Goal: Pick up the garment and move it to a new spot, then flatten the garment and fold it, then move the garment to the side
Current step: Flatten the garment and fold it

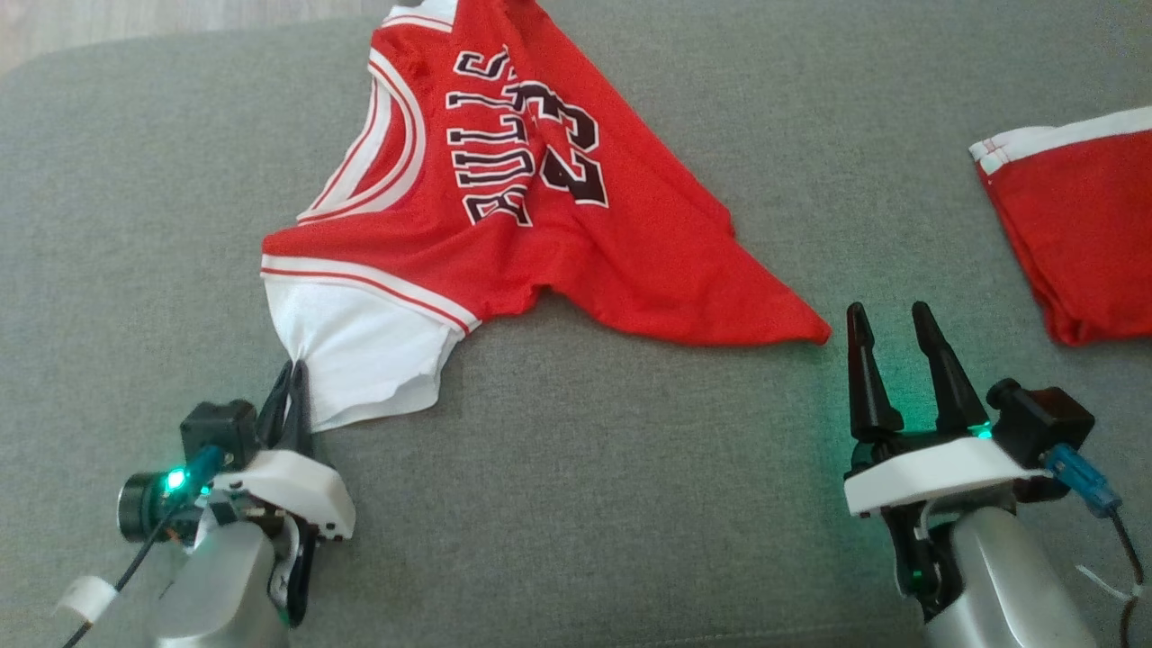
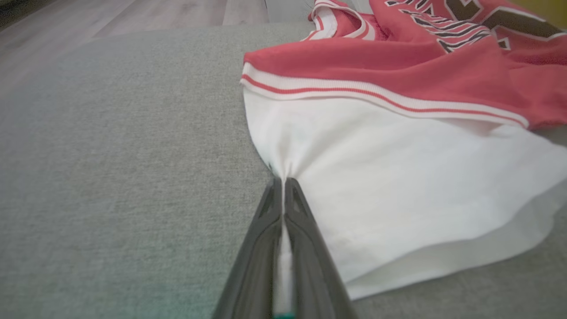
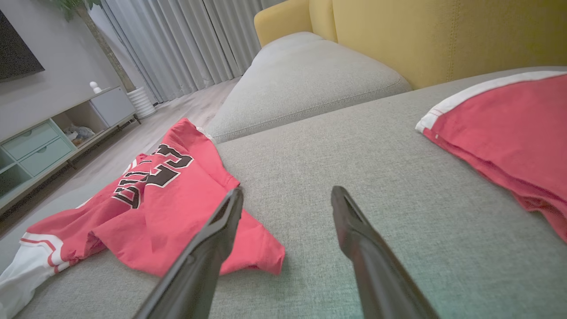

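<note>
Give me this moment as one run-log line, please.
left gripper: shut on white sleeve of jersey; right gripper: open, clear of jersey; jersey: crumpled on cushion; second red garment: far right

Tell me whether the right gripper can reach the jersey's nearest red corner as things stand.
Probably yes: the right gripper stands open, and the jersey has its red corner lying just beside the fingertips, with bare couch between.

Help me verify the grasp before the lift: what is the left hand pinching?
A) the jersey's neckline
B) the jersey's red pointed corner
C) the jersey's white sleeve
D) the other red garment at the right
C: the left hand is shut on the white sleeve of the jersey, and the cloth puckers where the fingertips meet.
</note>
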`<state>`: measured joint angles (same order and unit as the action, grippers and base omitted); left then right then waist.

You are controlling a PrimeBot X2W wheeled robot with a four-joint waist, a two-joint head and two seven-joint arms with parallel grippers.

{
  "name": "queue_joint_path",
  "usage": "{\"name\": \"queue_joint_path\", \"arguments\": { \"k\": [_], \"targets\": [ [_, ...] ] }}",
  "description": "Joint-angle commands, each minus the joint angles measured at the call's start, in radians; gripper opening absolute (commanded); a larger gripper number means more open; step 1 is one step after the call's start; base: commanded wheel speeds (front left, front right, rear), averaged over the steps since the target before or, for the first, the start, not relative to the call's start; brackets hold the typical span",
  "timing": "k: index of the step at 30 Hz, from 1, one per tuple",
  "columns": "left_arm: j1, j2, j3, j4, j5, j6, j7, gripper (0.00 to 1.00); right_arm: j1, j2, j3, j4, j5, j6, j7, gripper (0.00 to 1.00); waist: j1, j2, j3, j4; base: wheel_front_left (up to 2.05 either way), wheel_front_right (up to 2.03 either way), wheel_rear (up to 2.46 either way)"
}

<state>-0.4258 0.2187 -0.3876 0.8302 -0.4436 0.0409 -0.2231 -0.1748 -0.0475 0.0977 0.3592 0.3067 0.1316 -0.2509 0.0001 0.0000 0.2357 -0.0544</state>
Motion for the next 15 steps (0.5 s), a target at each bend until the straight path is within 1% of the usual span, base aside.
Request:
{"name": "queue_joint_path", "arguments": {
  "k": [1,4,5,7,8,12,15],
  "targets": [
    [0.003,0.019,0.038,-0.002,-0.011,0.005,-0.012,0.00,-0.026,-0.003,0.020,-0.025,-0.001,-0.001,-0.011,1.00,-0.0001,0.0000,-0.013,0.006,0.00,0.00,0.00],
    [0.002,0.013,0.056,-0.049,-0.012,0.010,-0.031,0.00,-0.021,-0.003,0.017,-0.019,-0.008,-0.001,-0.011,1.00,-0.0001,0.0000,-0.032,0.017,0.00,0.00,0.00],
    [0.003,0.010,0.066,-0.081,-0.011,0.011,-0.035,0.00,-0.019,-0.003,0.017,-0.015,-0.010,-0.001,-0.011,1.00,-0.0001,0.0000,-0.038,0.021,0.00,0.00,0.00],
    [0.012,0.010,0.101,-0.174,0.006,0.028,-0.038,0.00,-0.017,-0.003,0.016,-0.007,-0.015,-0.001,-0.011,1.00,-0.0001,0.0000,-0.046,0.031,0.00,0.00,0.00],
    [0.012,0.010,0.101,-0.174,0.006,0.028,-0.038,0.00,-0.017,-0.003,0.016,-0.007,-0.015,-0.001,-0.011,1.00,-0.0001,0.0000,-0.046,0.031,0.00,0.00,0.00],
    [0.071,-0.005,0.183,-0.382,0.057,0.060,-0.038,0.00,-0.015,-0.003,0.023,0.025,-0.025,-0.001,-0.006,1.00,-0.0001,0.0000,-0.062,0.053,0.00,0.00,0.00],
    [0.119,-0.024,0.241,-0.504,0.097,0.061,-0.038,0.00,-0.018,-0.003,0.024,0.049,-0.033,-0.001,0.012,1.00,-0.0001,0.0000,-0.069,0.068,0.00,0.00,0.00]
  ]
}}
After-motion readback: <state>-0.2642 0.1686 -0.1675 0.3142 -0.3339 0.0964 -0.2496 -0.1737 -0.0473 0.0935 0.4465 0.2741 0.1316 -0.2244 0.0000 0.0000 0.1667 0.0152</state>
